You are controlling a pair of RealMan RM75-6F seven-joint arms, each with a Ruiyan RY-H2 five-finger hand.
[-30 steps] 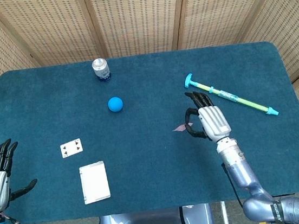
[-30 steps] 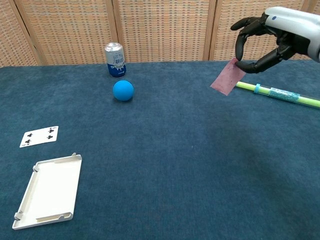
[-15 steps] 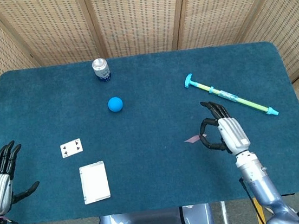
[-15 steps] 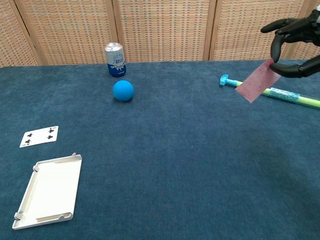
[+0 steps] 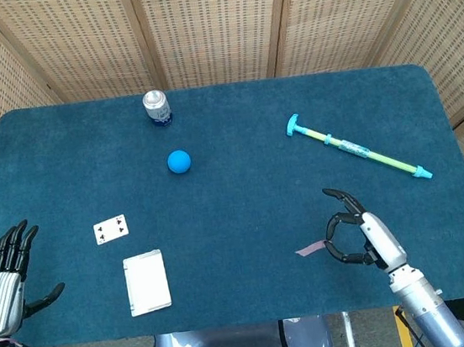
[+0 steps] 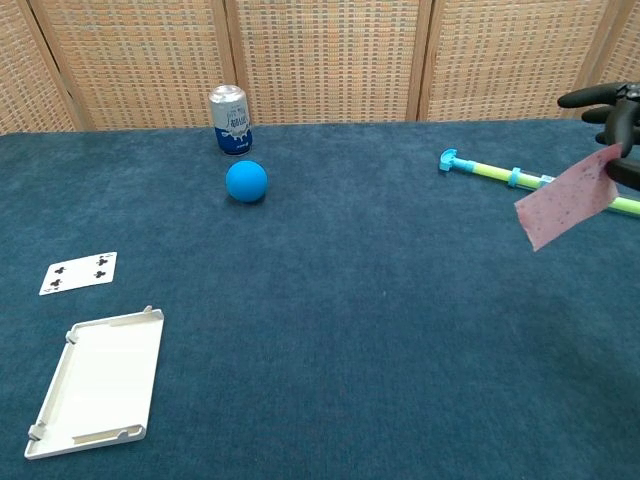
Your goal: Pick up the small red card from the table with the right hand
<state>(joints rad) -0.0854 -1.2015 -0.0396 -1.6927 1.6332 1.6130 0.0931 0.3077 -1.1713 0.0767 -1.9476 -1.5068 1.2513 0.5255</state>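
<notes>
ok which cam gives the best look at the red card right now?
Chest view. The red card shows nearly face-on, held clear above the table by the right hand, which is mostly cut off at the frame edge. Head view shows the whole right hand, but the card is only a thin sliver.

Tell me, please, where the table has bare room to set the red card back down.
Bare felt spans the middle, between the blue ball, the syringe toy and the right hand holding the red card. The near-left is crowded by the playing card and white tray.
</notes>
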